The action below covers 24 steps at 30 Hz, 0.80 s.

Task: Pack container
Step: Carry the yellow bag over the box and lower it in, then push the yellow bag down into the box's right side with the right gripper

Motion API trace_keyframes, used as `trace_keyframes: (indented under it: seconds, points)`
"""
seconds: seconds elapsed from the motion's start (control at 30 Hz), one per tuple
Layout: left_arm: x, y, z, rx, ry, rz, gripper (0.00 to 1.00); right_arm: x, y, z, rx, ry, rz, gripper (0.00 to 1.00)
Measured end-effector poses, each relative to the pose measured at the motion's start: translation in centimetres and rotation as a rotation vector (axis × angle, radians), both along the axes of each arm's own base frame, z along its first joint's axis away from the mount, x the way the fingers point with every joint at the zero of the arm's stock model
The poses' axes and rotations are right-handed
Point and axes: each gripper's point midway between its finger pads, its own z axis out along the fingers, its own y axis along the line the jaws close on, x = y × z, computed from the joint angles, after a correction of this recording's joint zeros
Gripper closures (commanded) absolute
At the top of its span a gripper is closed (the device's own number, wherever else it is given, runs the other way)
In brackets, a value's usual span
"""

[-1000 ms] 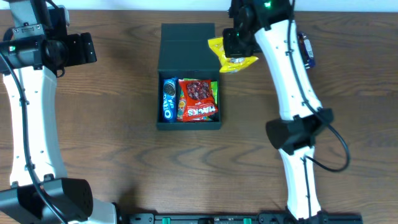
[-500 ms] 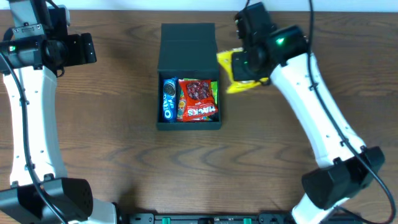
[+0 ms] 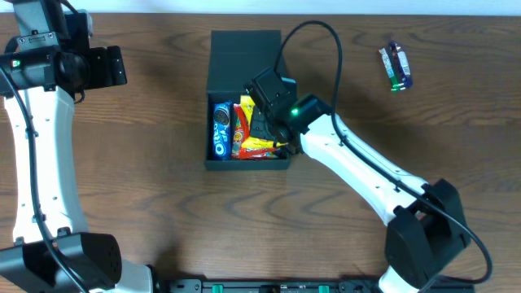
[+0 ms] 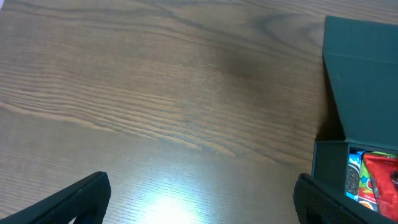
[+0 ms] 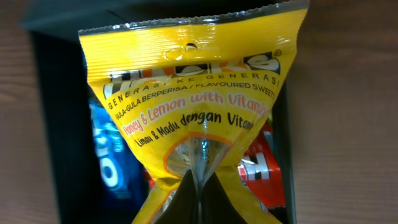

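The black box (image 3: 244, 65) stands open in the middle of the table, its flap lid lying flat behind it. Inside lie a blue Oreo packet (image 3: 220, 130) and a red snack packet (image 3: 259, 147). My right gripper (image 3: 262, 122) is shut on a yellow honey-lemon candy packet (image 5: 193, 118) and holds it over the box's inside, above the red packet (image 5: 264, 168) and beside the Oreo packet (image 5: 106, 155). My left gripper (image 4: 199, 205) is open and empty over bare table, left of the box (image 4: 357, 81).
A small blue and green packet (image 3: 396, 67) lies on the table at the far right. The left arm (image 3: 49, 65) hangs over the table's far left corner.
My right gripper has carried the yellow packet from right of the box's lid down and left, to over the box's inside. The left arm has not moved.
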Motion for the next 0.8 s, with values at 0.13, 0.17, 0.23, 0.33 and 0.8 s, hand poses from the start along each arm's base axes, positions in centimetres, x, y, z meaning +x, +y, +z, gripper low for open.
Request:
trace_keyframes:
  seconds: [0.13, 0.17, 0.23, 0.33, 0.8]
  points:
    - [0.0, 0.0, 0.0, 0.000, 0.000, 0.000, 0.05, -0.1, -0.2, -1.5, 0.011, 0.001, -0.033, 0.99]
    - [0.0, 0.0, 0.0, 0.000, 0.000, 0.000, 0.05, -0.1, -0.2, -1.7, 0.012, 0.002, -0.037, 0.99]
    - [0.0, 0.0, 0.0, 0.000, 0.000, 0.000, 0.05, 0.1, 0.0, -2.3, 0.027, -0.014, -0.040, 0.99]
    - [0.0, 0.0, 0.0, 0.000, 0.000, 0.000, 0.05, -0.2, -0.2, -3.8, 0.029, -0.014, -0.043, 0.99]
    - [0.0, 0.0, 0.0, 0.000, 0.001, 0.000, 0.05, -0.3, 0.2, -4.6, 0.033, -0.060, 0.054, 0.38]
